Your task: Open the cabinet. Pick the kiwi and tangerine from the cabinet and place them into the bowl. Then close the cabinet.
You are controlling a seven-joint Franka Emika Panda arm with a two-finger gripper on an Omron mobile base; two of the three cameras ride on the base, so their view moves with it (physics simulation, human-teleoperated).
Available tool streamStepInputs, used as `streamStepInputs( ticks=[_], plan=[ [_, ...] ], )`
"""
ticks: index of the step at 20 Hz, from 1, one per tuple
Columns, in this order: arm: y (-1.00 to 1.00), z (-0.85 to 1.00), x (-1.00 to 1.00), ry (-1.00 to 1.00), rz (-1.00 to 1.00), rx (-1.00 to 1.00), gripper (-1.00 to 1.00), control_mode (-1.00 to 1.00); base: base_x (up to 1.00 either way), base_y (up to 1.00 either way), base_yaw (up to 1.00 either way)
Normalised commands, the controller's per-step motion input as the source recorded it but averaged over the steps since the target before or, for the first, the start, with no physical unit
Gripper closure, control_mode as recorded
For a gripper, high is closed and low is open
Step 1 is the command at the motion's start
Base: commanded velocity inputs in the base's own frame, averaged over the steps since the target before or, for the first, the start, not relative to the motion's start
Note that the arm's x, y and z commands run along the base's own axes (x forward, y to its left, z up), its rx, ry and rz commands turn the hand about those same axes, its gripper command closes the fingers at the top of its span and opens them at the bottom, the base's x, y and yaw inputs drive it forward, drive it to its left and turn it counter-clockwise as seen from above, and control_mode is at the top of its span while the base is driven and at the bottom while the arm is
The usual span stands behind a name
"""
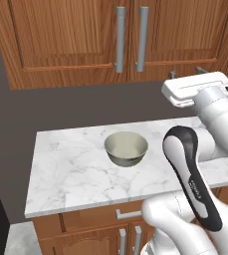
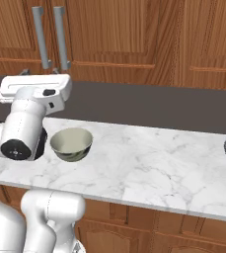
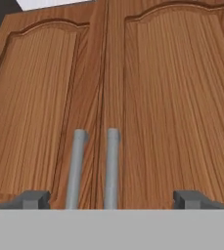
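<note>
The bowl (image 1: 126, 148) sits on the marble tabletop (image 1: 65, 169), near the middle of its left part and closer to the back edge than the front, with nothing in it. Above and behind it hangs the cabinet (image 1: 75, 40), both doors shut, so the kiwi and tangerine are presumably inside, hidden.

The two grey bar handles, the left handle (image 3: 75, 168) and the right handle (image 3: 111, 166), stand side by side at the seam between the doors, their long axes vertical.

The pincer (image 3: 108, 199) is released, its jaws spread wide and holding nothing. It faces the doors head-on, short of touching them, and both handles fall between its fingertips (image 3: 33, 199), left of the midpoint. From the base views the hand (image 1: 197, 89) hovers above the tabletop, below the handles, to their right in the left view and slightly to their left in the right view.

The coming move likely turns on this: with the bars vertical, the jaws spread sideways suit them, but the hand must shift to take one bar alone.
</note>
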Motion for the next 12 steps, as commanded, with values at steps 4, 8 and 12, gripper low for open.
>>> streamStepInputs(
  ticks=[4, 8, 12],
  plan=[
    [0.44, 0.0, 0.03, 0.09, -0.01, -0.14, -1.0, -1.0, 0.0, 0.0, 0.0],
    [0.54, 0.0, 0.1, 0.15, -0.03, -0.15, -1.0, -1.0, 0.0, 0.0, 0.0],
    [0.38, 0.0, 0.17, 0.16, -0.09, -0.11, -1.0, -1.0, 0.0, 0.0, 0.0]
  ],
)
